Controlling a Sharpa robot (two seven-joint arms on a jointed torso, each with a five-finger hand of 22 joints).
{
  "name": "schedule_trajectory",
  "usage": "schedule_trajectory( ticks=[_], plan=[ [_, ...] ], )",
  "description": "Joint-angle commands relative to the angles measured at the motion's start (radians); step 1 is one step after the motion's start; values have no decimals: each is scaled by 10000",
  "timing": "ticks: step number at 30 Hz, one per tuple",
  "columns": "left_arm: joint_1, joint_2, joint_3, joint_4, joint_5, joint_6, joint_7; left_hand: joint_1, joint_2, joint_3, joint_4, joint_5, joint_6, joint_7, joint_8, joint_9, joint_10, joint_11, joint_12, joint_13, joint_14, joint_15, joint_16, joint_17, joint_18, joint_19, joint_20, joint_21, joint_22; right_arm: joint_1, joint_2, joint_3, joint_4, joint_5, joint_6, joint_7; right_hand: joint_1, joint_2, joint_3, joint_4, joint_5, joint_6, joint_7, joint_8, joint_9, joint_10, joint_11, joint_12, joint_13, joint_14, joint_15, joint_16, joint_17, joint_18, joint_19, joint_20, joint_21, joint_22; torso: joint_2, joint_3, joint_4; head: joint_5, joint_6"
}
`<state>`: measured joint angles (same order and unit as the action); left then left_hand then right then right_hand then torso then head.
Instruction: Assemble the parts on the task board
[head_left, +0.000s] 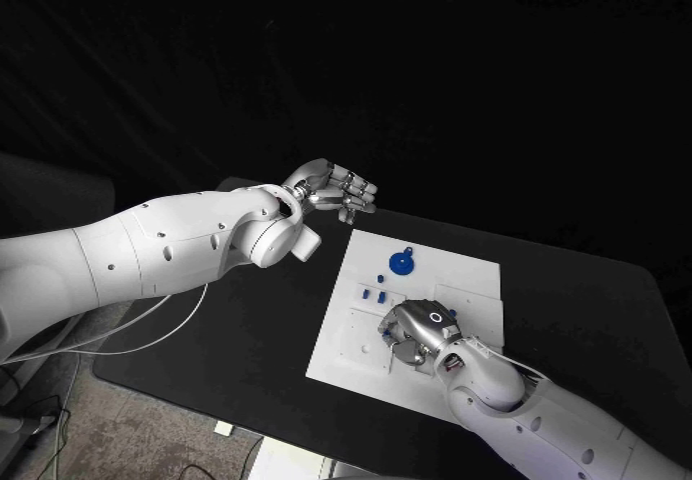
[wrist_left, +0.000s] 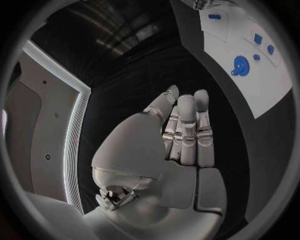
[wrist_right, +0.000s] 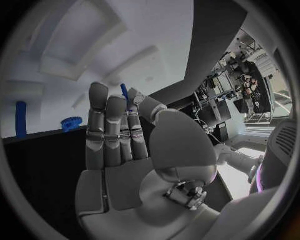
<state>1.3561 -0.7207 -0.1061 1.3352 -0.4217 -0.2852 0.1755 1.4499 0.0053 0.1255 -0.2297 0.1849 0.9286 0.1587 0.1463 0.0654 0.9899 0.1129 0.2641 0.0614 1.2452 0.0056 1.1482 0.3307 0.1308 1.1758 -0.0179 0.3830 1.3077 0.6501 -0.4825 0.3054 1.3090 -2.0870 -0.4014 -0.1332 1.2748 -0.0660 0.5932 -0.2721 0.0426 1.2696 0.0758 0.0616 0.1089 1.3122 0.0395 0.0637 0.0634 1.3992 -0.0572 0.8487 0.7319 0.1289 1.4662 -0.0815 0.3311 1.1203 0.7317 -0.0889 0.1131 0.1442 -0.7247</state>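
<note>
Right hand low over task board, pinching slim blue part at fingertips. Left hand raised off board's far corner, fingers loosely together, holding nothing. Blue gear part lying on board. Risk: thin pinch slipping, part dropping or tilting.

Task board: white, plain. Table: black. Round part on board: bright blue. Two small parts beside it: blue. Left hand: silver, dark seams between finger segments. Right hand: silver, white ring mark on back. Arms: white. Cable under left arm: white.
</note>
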Motion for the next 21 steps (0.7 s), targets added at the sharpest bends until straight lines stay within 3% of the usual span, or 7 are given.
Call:
schedule_trajectory(
  ticks=[1,16,21],
  plan=[
    [23,20,9,-2,-39,152,32,7,41,8,55,16,-95,6,37,-9,-46,18,-3,3,6,24,-51,14,53,93,8,-62,183,-11,-3,-5,16,-169,-5,41,16,139,32,-32,58,30,15,31,12,193,-108,20,11,40,-60,-56,12,216,381,-47,1,-18,6,-4,0,-6,-5],
    [23,34,9,-17,-41,172,27,7,41,8,55,16,-95,6,37,-9,-46,18,-3,3,6,24,-51,14,53,93,8,-62,183,-13,23,-9,-45,-266,-21,-51,16,139,32,-32,58,30,15,31,12,193,-108,20,11,40,-60,-56,12,216,381,-47,1,-18,6,-10,28,-9,-20],
    [22,44,9,-28,-41,174,24,20,43,17,59,20,-105,7,47,-9,-54,19,5,2,6,25,-52,17,54,114,7,-107,193,-13,38,-10,-66,-283,1,-65,16,139,32,-32,58,30,15,31,12,193,-108,20,11,40,-60,-56,12,216,381,-47,1,-18,3,-10,5,13,-14]
  ],
)
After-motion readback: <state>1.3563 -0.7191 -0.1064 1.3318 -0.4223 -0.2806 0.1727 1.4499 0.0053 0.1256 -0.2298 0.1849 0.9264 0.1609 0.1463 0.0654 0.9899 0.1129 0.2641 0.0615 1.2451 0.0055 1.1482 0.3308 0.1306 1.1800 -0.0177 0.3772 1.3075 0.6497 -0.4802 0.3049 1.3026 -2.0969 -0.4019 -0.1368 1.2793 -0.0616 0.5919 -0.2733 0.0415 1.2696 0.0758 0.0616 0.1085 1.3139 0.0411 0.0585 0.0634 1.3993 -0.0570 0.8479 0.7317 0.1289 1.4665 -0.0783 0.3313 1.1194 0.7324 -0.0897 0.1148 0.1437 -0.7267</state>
